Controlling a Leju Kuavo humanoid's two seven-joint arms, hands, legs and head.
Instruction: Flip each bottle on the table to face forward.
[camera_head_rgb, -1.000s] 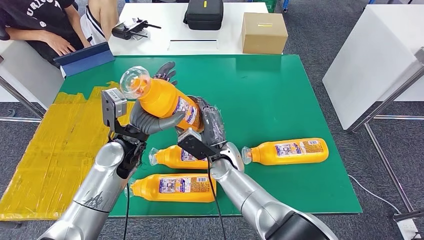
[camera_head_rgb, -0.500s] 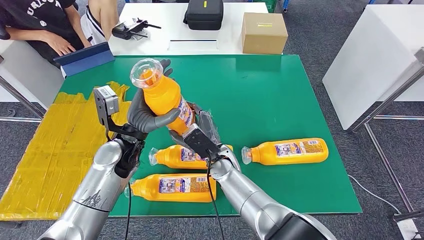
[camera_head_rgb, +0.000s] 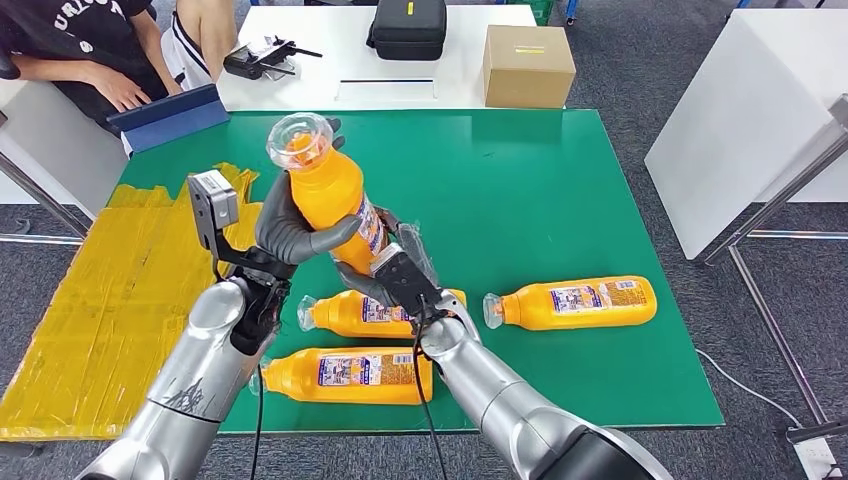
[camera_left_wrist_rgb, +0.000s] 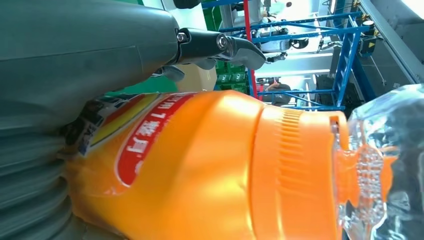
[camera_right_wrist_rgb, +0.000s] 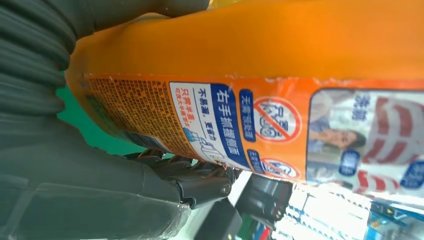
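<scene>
One bottle (camera_head_rgb: 325, 190) is held raised above the tabletop (camera_head_rgb: 540, 190), nearly upright, clear cap up. The left hand (camera_head_rgb: 290, 232) is clamped round its upper body; the right hand (camera_head_rgb: 385, 262) is closed on its lower end. Three more bottles (camera_head_rgb: 570, 302) lie flat on the near tabletop, one directly under the right arm. Risks judged: a slip of the smooth body while it is turned between hands; a lowered forearm knocking the lying bottles out of place.

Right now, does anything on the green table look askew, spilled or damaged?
No spill or damage shows. Three orange bottles lie on their sides on the green table; a fourth bottle is held tilted, cap up, by the left hand and right hand.
</scene>
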